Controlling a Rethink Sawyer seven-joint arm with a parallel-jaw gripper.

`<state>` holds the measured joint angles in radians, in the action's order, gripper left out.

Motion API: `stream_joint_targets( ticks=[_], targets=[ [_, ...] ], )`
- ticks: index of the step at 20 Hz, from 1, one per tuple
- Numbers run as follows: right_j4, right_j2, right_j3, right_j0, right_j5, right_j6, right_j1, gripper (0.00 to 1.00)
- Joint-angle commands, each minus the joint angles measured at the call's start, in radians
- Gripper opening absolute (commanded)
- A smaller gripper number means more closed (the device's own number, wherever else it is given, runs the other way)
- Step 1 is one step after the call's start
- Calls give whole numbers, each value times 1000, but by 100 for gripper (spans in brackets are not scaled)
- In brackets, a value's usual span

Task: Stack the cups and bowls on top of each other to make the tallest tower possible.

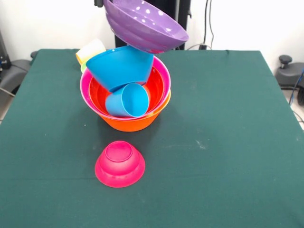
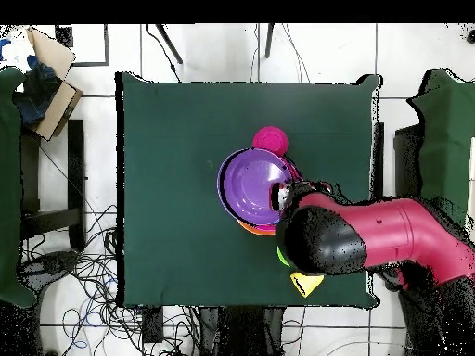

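Note:
The tower stands mid-table: a large orange bowl (image 1: 133, 123) as base, a pink bowl (image 1: 164, 71) in it, then a red-orange bowl (image 1: 156, 88). A light blue cup (image 1: 128, 100) lies on its side inside, and a blue bowl (image 1: 121, 66) leans tilted on top. My gripper (image 2: 282, 197) is shut on the rim of the purple bowl (image 1: 142, 23), holding it tilted just above the blue bowl; the purple bowl also shows in the overhead view (image 2: 250, 185). A magenta bowl (image 1: 119, 164) sits upside down in front. A yellow-orange cup (image 1: 90, 50) and a green bowl (image 1: 83, 67) lie behind. The teal bowl is hidden.
My red arm (image 2: 371, 232) reaches in over the table's robot side and covers part of the yellow-orange cup (image 2: 306, 283) and green bowl (image 2: 281, 255). The green cloth (image 1: 228, 142) covers the whole table. Cables and boxes lie on the floor around it.

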<state>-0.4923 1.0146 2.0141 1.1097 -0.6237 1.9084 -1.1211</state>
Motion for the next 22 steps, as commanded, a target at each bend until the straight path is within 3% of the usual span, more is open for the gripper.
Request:
stream_joint_targets(
  ticks=[1, 22],
  targets=[
    [-88, 46, 48, -30, -4, -219, 75, 0],
    [-156, 22, -2, -55, 3, -205, 143, 0]
  ],
)
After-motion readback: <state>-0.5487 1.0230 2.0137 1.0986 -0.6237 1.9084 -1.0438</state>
